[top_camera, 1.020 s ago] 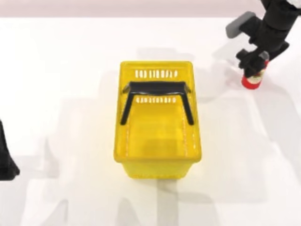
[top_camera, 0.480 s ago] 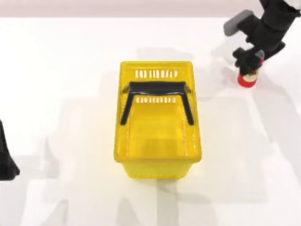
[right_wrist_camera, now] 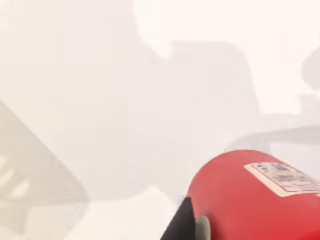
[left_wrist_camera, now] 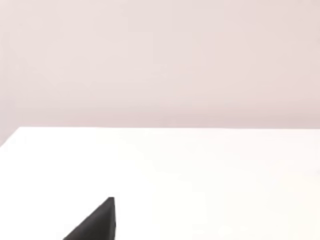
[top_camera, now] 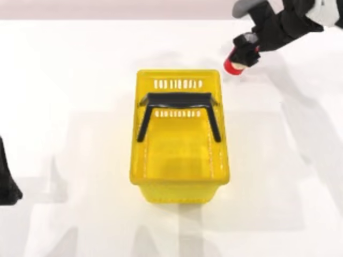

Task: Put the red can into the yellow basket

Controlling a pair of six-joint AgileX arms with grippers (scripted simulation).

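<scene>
Fingers [top_camera: 247, 47] around red can [top_camera: 234, 65] (cream-labelled) — tilted

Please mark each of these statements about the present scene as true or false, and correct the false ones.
1. The red can is held by the right tool. True.
2. The red can lies inside the yellow basket. False: in the top view it is beyond the basket's far right corner, outside its walls.
3. The basket's black handle is folded over the far half of the basket. True.
4. The left tool is reaching over the basket. False: the left arm is parked at the table's left edge.
5. The yellow basket already holds another thing. False: its inside shows only yellow floor.
</scene>
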